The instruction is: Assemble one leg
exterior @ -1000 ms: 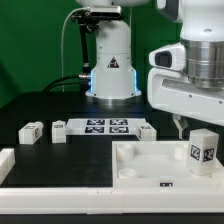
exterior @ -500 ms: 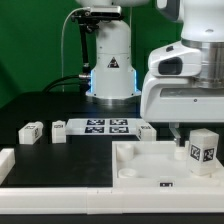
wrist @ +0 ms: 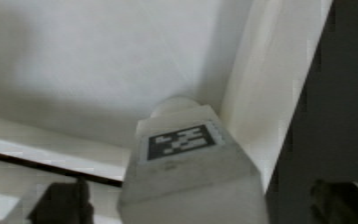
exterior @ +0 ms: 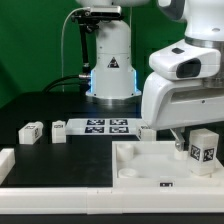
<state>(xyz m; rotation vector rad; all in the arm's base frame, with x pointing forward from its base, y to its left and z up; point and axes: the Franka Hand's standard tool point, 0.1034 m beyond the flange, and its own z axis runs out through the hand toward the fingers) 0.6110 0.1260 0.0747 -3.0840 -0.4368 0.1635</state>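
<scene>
The gripper [wrist: 197, 206] hangs wide open and empty above the white panel [exterior: 150, 168]. The leg [exterior: 203, 150] stands upright on the panel's right end in the exterior view. A spare block [exterior: 32, 131] sits far left, near the marker board [exterior: 105, 126].

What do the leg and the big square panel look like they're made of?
The leg: probably hard white plastic, matte, no glare, crisp edges; its black-and-white tags look printed flat on at least two faces. The panel: seemingly the same matte white plastic, with a raised rim. Moulded or printed, I cannot tell.
</scene>
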